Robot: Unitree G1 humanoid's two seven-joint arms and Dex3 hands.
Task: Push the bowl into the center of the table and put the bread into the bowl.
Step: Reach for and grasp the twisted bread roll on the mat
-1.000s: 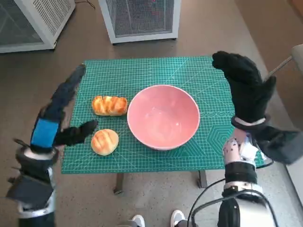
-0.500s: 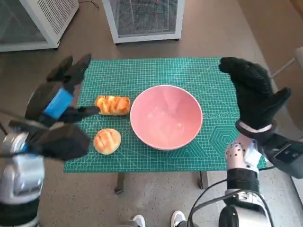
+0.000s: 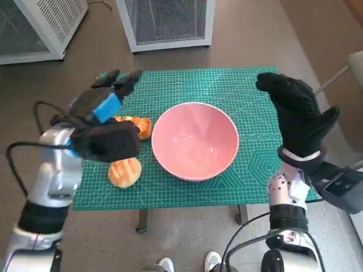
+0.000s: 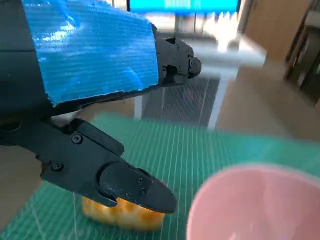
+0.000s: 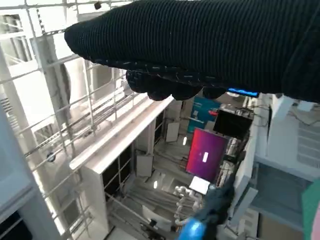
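Lying crosswise, long bread point(image 3: 138, 126)

We see the right hand point(image 5: 200, 45) in its black knitted glove as a dark band, its fingers point(image 5: 165, 87) curled slightly below. Beyond it we see a white wire-grid frame point(image 5: 60, 125), a magenta glowing screen point(image 5: 205, 156) and a blurred blue-tipped black object point(image 5: 207, 217).

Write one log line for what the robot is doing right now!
left hand: open, over long bread | right hand: open, raised | bowl: empty | round bread: on mat
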